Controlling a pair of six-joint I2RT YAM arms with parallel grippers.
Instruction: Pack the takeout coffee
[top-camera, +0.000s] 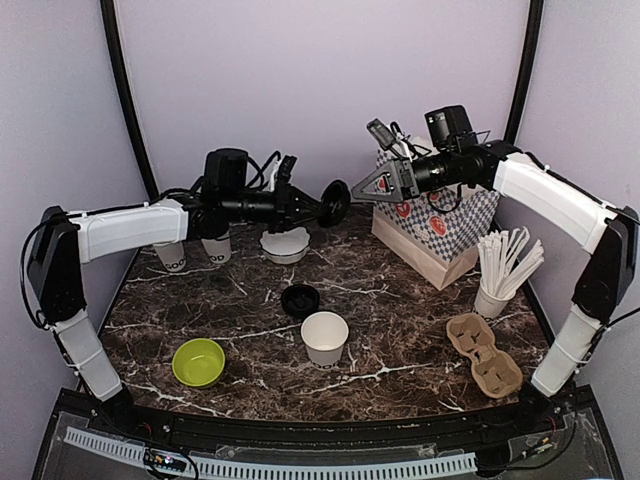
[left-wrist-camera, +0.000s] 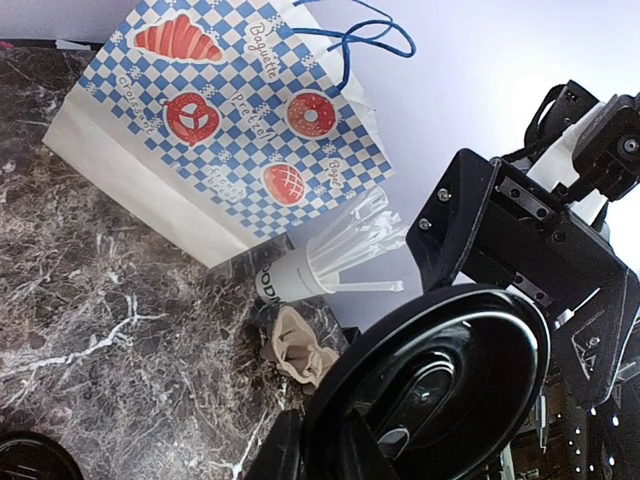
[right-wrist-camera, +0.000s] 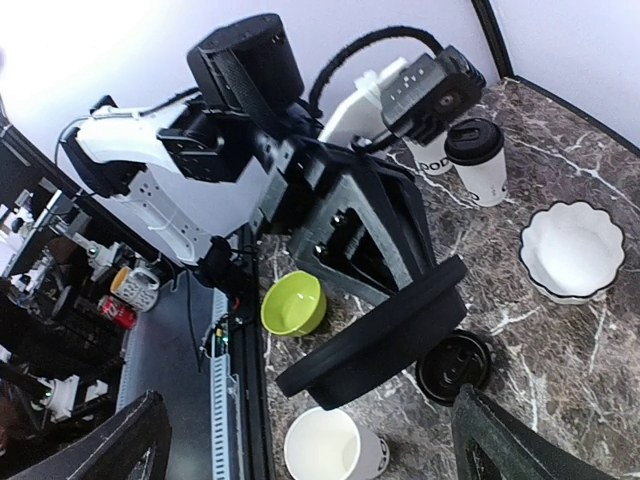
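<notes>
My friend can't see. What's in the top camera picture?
The left gripper holds a black lid midair, near the open right gripper. Below, a lidless white cup and a second lid sit on the marble table.

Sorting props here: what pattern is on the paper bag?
The bag has blue-and-white checks with red pastry pictures; it shows best in the left wrist view.

Light fell soft and even from above; my marble table (top-camera: 400, 300) carried only faint shadows and pale glints; the black lid (left-wrist-camera: 440, 390) wore a dull sheen; my 2 wrist views bent lines toward the edges; my near fingers (right-wrist-camera: 520, 445) looked soft; the wall (left-wrist-camera: 500, 60) washed out bright.
</notes>
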